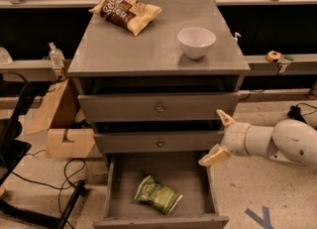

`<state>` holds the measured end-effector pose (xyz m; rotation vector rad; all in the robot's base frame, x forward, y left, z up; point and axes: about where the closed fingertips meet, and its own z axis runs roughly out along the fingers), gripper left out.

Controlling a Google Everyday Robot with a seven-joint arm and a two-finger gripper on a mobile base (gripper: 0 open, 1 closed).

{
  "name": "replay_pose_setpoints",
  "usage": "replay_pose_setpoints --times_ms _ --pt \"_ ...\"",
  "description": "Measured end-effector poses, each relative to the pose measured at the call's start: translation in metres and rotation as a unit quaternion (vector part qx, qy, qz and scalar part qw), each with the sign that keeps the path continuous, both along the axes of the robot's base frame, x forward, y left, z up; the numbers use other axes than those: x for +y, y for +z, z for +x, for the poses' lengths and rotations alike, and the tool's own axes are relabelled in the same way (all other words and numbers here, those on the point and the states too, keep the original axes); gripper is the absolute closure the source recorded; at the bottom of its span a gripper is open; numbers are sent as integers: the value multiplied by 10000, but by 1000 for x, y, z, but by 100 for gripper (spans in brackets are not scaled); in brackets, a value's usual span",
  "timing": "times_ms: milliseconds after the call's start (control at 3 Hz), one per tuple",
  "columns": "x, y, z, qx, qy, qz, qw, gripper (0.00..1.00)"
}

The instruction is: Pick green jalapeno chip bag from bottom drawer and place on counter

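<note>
Down in the bottom drawer (113,188) of the grey three-drawer cabinet (198,106), which is pulled out and plain-floored, lies one green jalapeno chip bag (157,195). It is small and crinkly, with a pale label patch and a red spot, and lies flat near the drawer's front. Higher on the cabinet sit two shallower grey drawers (124,141), each with one round knob (160,108). On the counter (133,54), the cabinet's flat grey top, rest two things: one smooth, round white bowl (196,41) toward the right side and one larger brown-and-yellow chip bag (125,11) at the back left corner. Just right of the cabinet, level with the lower shallow drawer, hangs the one gripper (219,138) on a rounded, glossy white arm (277,141). Its two pale tapered fingers are spread wide and grasp nothing, up and to the right of the green bag and apart from it.
</note>
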<state>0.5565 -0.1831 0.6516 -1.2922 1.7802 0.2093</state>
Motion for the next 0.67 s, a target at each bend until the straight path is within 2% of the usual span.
replay_pose_setpoints --times_ms 333,667 --pt "17 -50 2 74 24 186 9998 0" --pt "45 -169 4 328 58 506 9982 0"
